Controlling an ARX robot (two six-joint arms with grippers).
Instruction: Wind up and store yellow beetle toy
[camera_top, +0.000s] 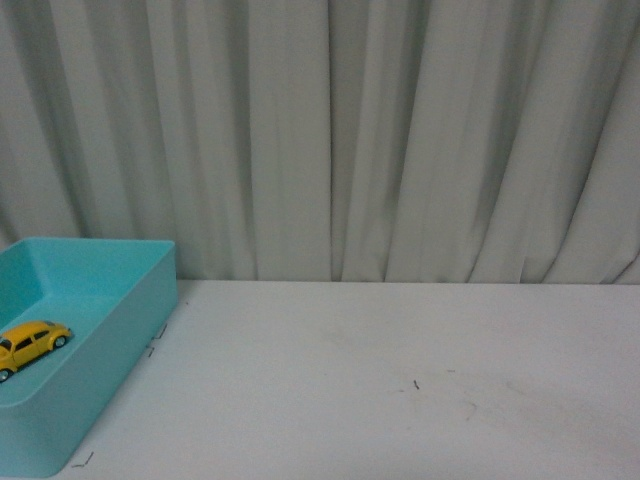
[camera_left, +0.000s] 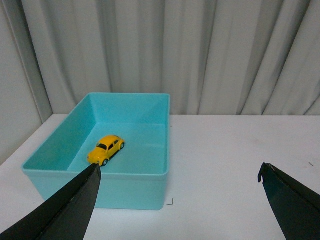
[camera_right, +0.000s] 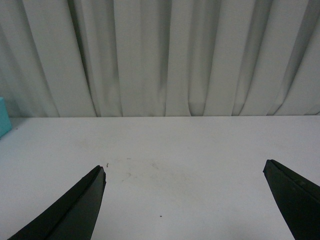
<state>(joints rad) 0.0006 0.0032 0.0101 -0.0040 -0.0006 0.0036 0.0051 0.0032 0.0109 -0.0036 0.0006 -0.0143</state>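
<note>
The small glossy yellow Beetle-shaped toy car (camera_top: 30, 342) sits on its four wheels on the floor of the open turquoise plastic box (camera_top: 125, 330), at the lower left of the front view. In the left wrist view the car (camera_left: 106, 149) lies left of centre in the box (camera_left: 150, 186), clear of all four walls. The box stands on the white bench (camera_top: 400, 380), in front of a pleated pale curtain (camera_top: 330, 130).

Judging by its look, the car is rigid, light and hard-shelled, with a smooth, rounded, shiny body that could slip out of a loose pinch. The flat flanks between the wheel arches seem the surest place to close on it, across its width. Its free-rolling wheels could let it scoot along the box floor if nudged.

The left hand (camera_left: 180, 172) is spread wide, its two dark fingers at the lower corners of its frame, holding and touching nothing, poised short of the box's near wall. The right hand (camera_right: 184, 170) is likewise spread wide and empty, over bare bench well apart from the box.

With the car already in the box, the storing appears done.
</note>
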